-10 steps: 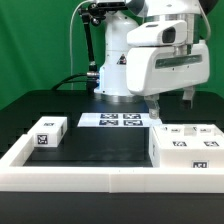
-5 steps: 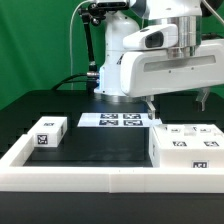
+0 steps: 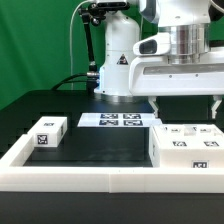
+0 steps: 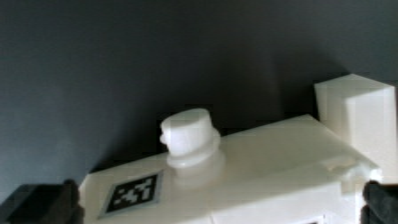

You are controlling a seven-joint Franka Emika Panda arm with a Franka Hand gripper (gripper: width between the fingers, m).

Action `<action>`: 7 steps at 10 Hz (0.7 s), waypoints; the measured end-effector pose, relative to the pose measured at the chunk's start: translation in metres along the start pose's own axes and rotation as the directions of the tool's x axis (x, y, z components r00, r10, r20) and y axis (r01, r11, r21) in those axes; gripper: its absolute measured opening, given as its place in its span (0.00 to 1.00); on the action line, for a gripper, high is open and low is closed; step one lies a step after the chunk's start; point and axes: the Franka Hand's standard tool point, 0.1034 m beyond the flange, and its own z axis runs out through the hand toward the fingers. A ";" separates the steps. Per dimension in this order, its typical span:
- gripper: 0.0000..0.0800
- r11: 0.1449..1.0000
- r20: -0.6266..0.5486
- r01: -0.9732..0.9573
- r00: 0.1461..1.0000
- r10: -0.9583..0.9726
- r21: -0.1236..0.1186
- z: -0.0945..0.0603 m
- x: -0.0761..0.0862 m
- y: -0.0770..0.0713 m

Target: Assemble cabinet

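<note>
The cabinet [image 3: 186, 146], the biggest white block with black-and-white tags, lies on the dark table at the exterior view's right. My gripper [image 3: 187, 108] hangs just above it, open and empty, with one finger [image 3: 157, 108] over its left edge and the other [image 3: 216, 108] over its right. In the wrist view the cabinet [image 4: 267, 170] shows a tag, a rounded white peg [image 4: 187, 137] and a raised white block [image 4: 365, 108]. My gripper [image 4: 210, 205] straddles it, with the dark fingertips [image 4: 43, 200] at both sides. A smaller white tagged block [image 3: 47, 133] sits at the exterior view's left.
The marker board [image 3: 122, 120] lies flat at the back, in front of the arm's base. A long low white border rail [image 3: 95, 176] runs along the front and up the left side of the table. Green backdrop lies behind.
The arm's hand has swung toward the exterior view's right and turned, so the open fingers now stand over both sides of the cabinet. The blocks have not moved.
</note>
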 end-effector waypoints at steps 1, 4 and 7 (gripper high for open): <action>1.00 1.000 0.000 0.015 1.000 -0.015 0.000 0.000 0.000 0.000; 1.00 0.987 -0.009 0.155 0.988 -0.155 -0.049 0.000 -0.004 -0.011; 1.00 0.933 0.006 0.340 0.940 -0.341 -0.116 0.000 -0.003 -0.006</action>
